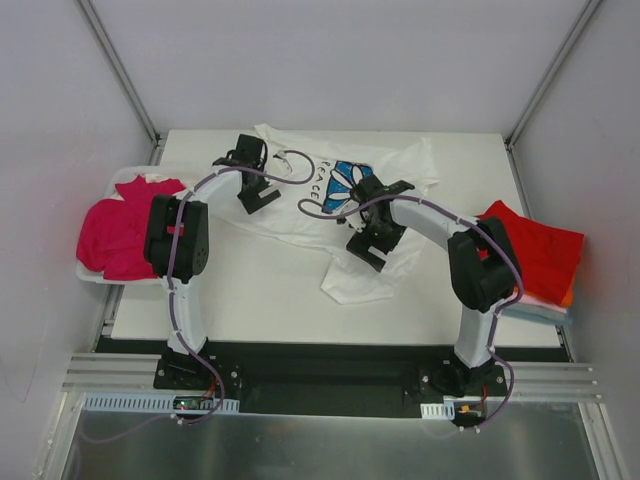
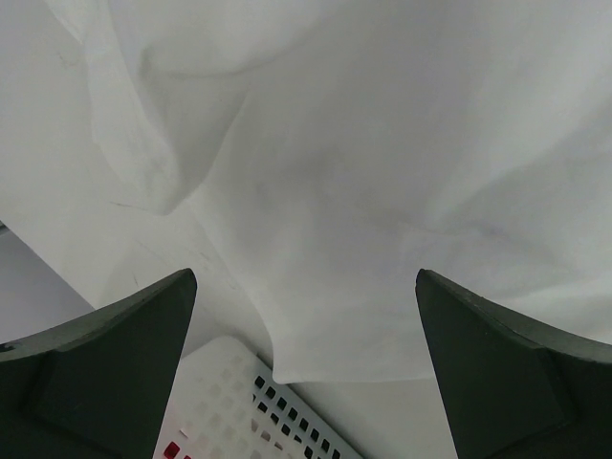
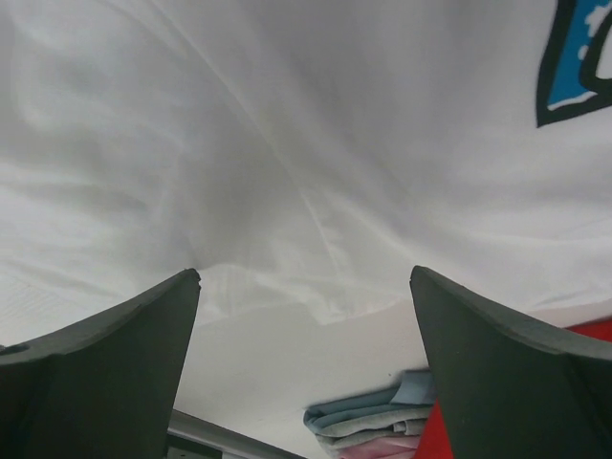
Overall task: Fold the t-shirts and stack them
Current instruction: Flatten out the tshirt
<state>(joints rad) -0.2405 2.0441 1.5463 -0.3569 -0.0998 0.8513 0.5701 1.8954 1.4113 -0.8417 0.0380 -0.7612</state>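
Note:
A white t-shirt (image 1: 330, 215) with a blue daisy print (image 1: 348, 183) and dark lettering lies spread and rumpled across the middle of the table. My left gripper (image 1: 258, 198) hovers open over its left part, near the hem. In the left wrist view (image 2: 306, 287) white cloth (image 2: 363, 172) fills the frame between the spread fingers (image 2: 124, 363). My right gripper (image 1: 365, 250) hovers open over the shirt's lower right part. In the right wrist view (image 3: 306, 282) it is open over white cloth (image 3: 287, 143), with the blue print (image 3: 574, 57) at the top right. Neither gripper holds anything.
A white perforated basket (image 1: 95, 272) at the left table edge holds magenta tees (image 1: 120, 235); its rim shows in the left wrist view (image 2: 239, 392). A folded stack topped by a red tee (image 1: 535, 250) sits at the right edge, with light-blue and pink layers (image 3: 373, 421) below.

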